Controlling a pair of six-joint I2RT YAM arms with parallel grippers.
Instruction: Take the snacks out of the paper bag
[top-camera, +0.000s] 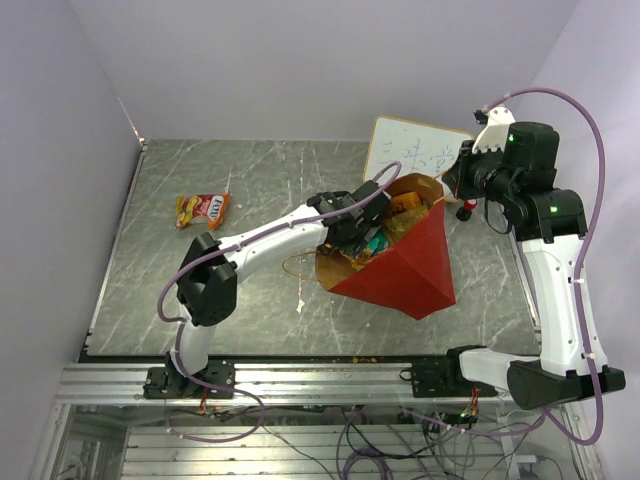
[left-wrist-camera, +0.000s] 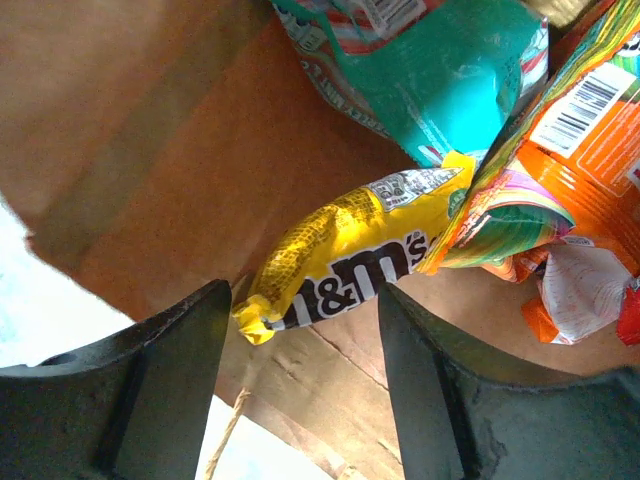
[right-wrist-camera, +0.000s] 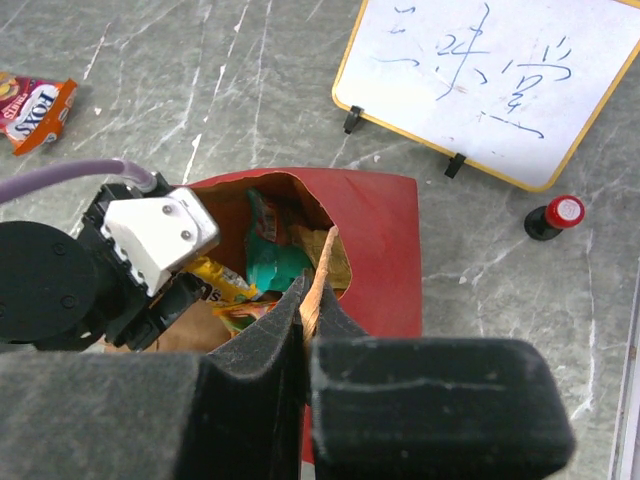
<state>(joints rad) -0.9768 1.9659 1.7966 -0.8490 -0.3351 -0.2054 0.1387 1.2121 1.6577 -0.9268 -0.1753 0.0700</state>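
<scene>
Dark fingers (left-wrist-camera: 170, 390) of my left gripper (left-wrist-camera: 300, 330) stand wide apart inside the paper bag (left-wrist-camera: 150, 150) and hold nothing. The tail end of a yellow M&M's packet (left-wrist-camera: 350, 260) lies just between their tips, not yet pinched. Beyond it, deeper in the bag, a teal packet (left-wrist-camera: 450, 80) and an orange packet (left-wrist-camera: 590, 150) with a barcode are piled against each other, with more crinkled wrappers beside them. My right gripper (right-wrist-camera: 305, 300) is closed on the bag's twisted paper handle, pulling it so the mouth gapes. Outside the bag, well apart from it on my left arm's side of the table (top-camera: 250, 320), lies one small orange-red packet (top-camera: 202, 210). By my reckoning the job is barely begun, with one snack out and several left inside. The M&M's packet looks the readiest to take.
</scene>
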